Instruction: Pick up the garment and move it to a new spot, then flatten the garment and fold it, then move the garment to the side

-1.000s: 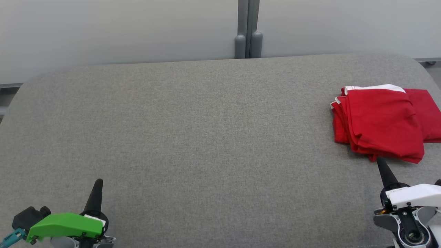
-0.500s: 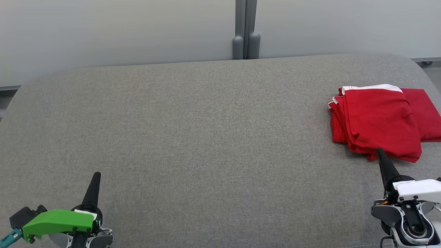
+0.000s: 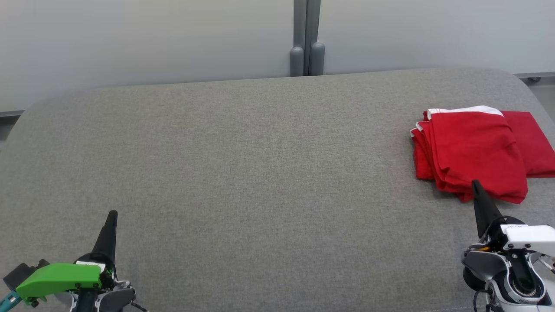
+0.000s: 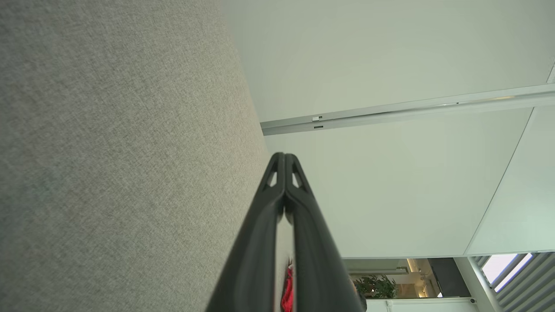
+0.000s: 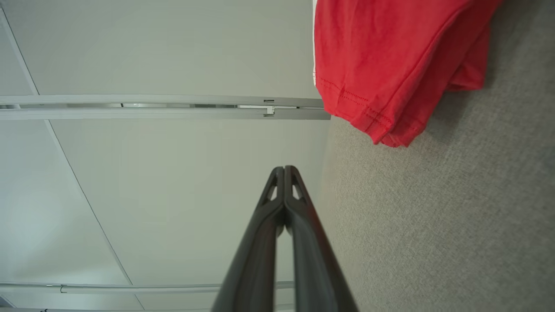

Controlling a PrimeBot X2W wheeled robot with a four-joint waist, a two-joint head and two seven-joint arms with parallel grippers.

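- Grey fabric surface (image 3: 260,173) is seen spread wide before pale wall panels (image 3: 130,39), which are split by one grey post (image 3: 307,43).
- One red garment (image 3: 470,151) (white-trimmed along its far edge) is laid folded at the surface's right end.
- Two grippers are counted. The left gripper (image 3: 112,214) is held at the near left, well apart from the garment, its fingers pressed together and empty.
- The right gripper (image 3: 475,184) is held just beside the garment's near edge with its fingers likewise closed together. A gap between tips and cloth is shown in the right wrist view.
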